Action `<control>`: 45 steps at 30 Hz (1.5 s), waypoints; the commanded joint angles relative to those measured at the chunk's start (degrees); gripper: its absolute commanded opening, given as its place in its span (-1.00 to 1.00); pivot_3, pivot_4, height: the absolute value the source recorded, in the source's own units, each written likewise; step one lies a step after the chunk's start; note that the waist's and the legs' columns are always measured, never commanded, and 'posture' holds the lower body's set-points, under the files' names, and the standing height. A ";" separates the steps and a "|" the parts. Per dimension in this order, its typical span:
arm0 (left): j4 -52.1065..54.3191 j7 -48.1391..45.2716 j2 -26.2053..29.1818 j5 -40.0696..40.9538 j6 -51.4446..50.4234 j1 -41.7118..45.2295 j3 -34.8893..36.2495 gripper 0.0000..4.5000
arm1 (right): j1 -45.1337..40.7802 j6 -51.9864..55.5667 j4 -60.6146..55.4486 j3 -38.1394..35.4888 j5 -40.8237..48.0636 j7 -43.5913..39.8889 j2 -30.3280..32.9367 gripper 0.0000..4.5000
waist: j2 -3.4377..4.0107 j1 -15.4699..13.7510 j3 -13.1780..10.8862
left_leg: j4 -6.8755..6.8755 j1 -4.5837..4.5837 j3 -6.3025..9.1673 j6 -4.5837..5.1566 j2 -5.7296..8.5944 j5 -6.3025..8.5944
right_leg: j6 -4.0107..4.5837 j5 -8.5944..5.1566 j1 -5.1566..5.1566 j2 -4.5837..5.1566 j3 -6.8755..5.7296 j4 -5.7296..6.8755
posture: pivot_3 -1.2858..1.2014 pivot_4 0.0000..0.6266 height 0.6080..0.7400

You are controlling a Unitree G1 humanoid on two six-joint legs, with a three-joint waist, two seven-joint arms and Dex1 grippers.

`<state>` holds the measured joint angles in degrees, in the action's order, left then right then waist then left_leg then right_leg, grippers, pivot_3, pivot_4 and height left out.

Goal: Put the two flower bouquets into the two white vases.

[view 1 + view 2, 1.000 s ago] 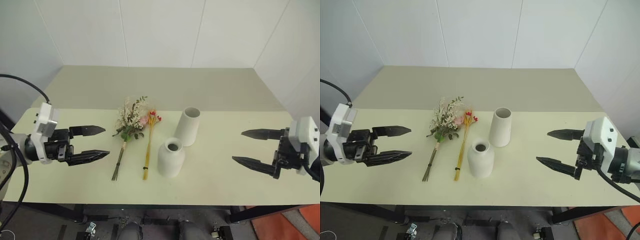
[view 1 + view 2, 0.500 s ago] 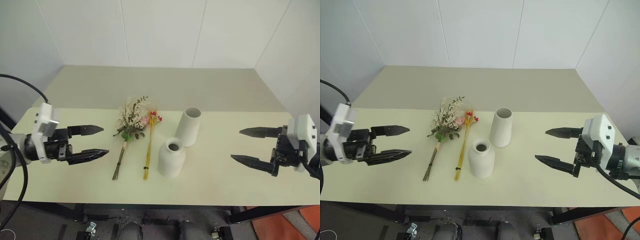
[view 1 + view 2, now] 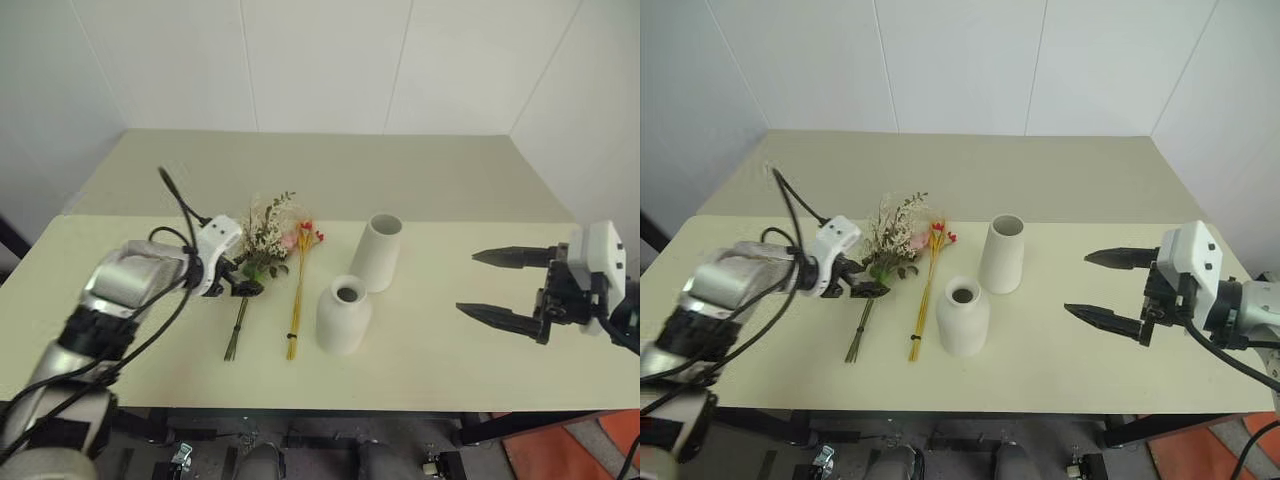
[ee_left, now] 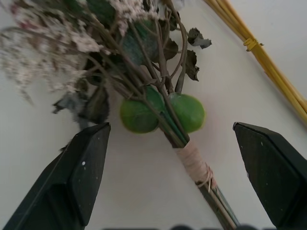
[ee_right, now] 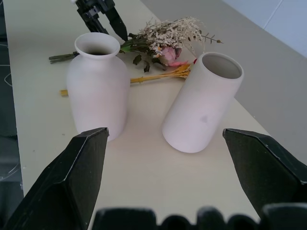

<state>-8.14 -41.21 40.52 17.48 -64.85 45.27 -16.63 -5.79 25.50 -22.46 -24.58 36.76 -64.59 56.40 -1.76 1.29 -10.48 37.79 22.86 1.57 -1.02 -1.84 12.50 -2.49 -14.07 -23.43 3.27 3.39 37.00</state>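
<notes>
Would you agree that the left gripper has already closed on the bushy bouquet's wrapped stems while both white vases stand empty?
Not quite: the left gripper is open, its fingers either side of the bushy bouquet without gripping, as the left wrist view shows. Both white vases do stand empty.

Left gripper (image 3: 243, 283) angled downward, right gripper (image 3: 489, 285) level, both spread wide.
</notes>
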 commanded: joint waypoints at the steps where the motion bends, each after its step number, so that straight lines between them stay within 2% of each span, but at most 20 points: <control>1: -3.06 2.84 -1.77 -2.98 -1.50 2.33 -0.25 0.74 | -0.08 -0.83 -1.84 -1.92 0.53 0.63 0.28 1.00 | 0.01 -0.16 0.00 | 0.00 -0.01 0.00 0.00 0.00 0.00 | 0.08 0.04 0.01 0.00 0.00 0.03 | 0.03 -0.52 1.00; 9: -4.11 5.64 -2.22 -5.21 0.14 3.24 3.67 -0.34 | 1.55 -0.51 -2.82 -3.14 0.95 1.11 0.31 1.00 | 0.00 -0.23 0.00 | 0.00 -0.03 0.00 0.00 0.01 0.00 | -0.03 -0.02 0.02 0.01 0.01 0.04 | 0.03 -0.52 1.00; 13: -2.34 10.04 -2.28 -6.08 4.82 2.37 9.94 -0.93 | 1.94 -0.49 -3.00 -3.19 1.20 1.27 0.22 1.00 | 0.00 -0.24 0.00 | 0.01 -0.03 0.00 0.00 0.01 0.00 | -0.02 0.00 0.02 0.02 0.01 0.04 | 0.03 -0.52 1.00; 18: 0.76 9.75 -3.40 -2.54 20.03 -0.03 20.83 -0.94 | 1.93 -0.33 -3.08 -2.63 1.33 1.44 0.23 1.00 | -0.01 -0.35 -0.01 | 0.00 0.01 0.00 0.00 0.01 0.00 | 0.30 0.19 -0.01 0.04 0.00 0.02 | 0.03 -0.52 1.00; 21: 2.10 7.05 -6.78 2.01 26.38 0.80 25.39 -0.94 | 1.65 -0.27 -3.24 -1.95 1.20 1.84 0.08 1.00 | -0.01 -0.75 0.00 | 0.02 0.01 0.00 0.00 0.04 0.00 | 0.30 0.22 0.00 0.06 0.01 0.01 | 0.03 -0.52 1.00; 23: 2.50 7.10 -11.96 7.13 27.39 3.67 28.53 -0.94 | 1.46 -0.29 -3.34 -1.42 0.81 2.51 -0.11 1.00 | -0.01 -1.21 0.00 | 0.05 0.01 0.00 -0.01 0.05 -0.01 | 0.29 0.23 0.04 0.08 -0.02 0.01 | 0.03 -0.52 1.00; 27: 1.23 4.38 -20.22 11.48 31.03 8.08 28.24 -0.94 | 1.23 -0.42 -3.22 -1.39 0.42 3.67 -0.21 1.00 | -0.06 -1.86 -0.02 | 0.15 0.11 0.01 -0.01 0.11 -0.01 | 0.15 0.33 0.08 0.11 -0.04 -0.11 | 0.03 -0.52 1.00; 32: -8.64 -0.68 -28.41 14.41 36.67 17.13 27.52 -0.94 | 1.70 -0.43 -3.85 -1.91 0.74 4.21 -0.18 1.00 | -0.08 -1.54 -0.03 | 0.15 0.12 0.00 0.00 0.14 0.00 | 0.15 0.35 0.08 0.11 0.01 -0.19 | 0.03 -0.52 1.00; 38: -18.74 -7.48 -34.12 15.82 42.43 24.17 27.30 -0.94 | 4.56 0.03 -6.46 -4.33 1.15 5.75 -1.28 1.00 | -0.09 -0.68 -0.04 | 0.14 0.12 0.00 0.00 0.16 0.00 | 0.11 0.34 0.11 0.10 0.02 -0.24 | 0.03 -0.52 1.00; 45: -31.04 -8.27 -38.93 12.52 49.95 29.37 26.67 -0.94 | 7.75 0.65 -9.38 -6.55 1.92 7.62 -2.40 1.00 | -0.11 -0.36 -0.05 | 0.13 0.09 0.00 0.00 0.17 0.00 | 0.07 0.34 0.12 0.10 0.04 -0.24 | 0.03 -0.52 1.00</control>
<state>-37.62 -49.15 2.34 31.05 -18.15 72.50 10.42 1.76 25.84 -30.00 -28.32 37.33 -57.76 54.23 -1.87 0.93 -10.52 37.93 22.95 1.57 -1.01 -1.67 12.50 -2.42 -13.74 -23.31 3.36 3.43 36.76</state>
